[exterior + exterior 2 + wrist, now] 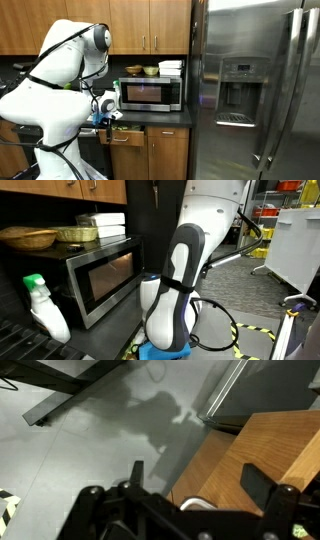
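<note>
Your gripper (197, 482) sits at the wrist view's bottom edge, fingers apart, a wooden cabinet (262, 445) at right; the grey floor is centre-left.

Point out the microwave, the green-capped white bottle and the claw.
microwave (148, 94): in an exterior view, on its glass door.
green-capped white bottle (48, 316): in an exterior view, on its white body.
claw (195, 478): in the wrist view, midway between its two dark fingertips.
</note>
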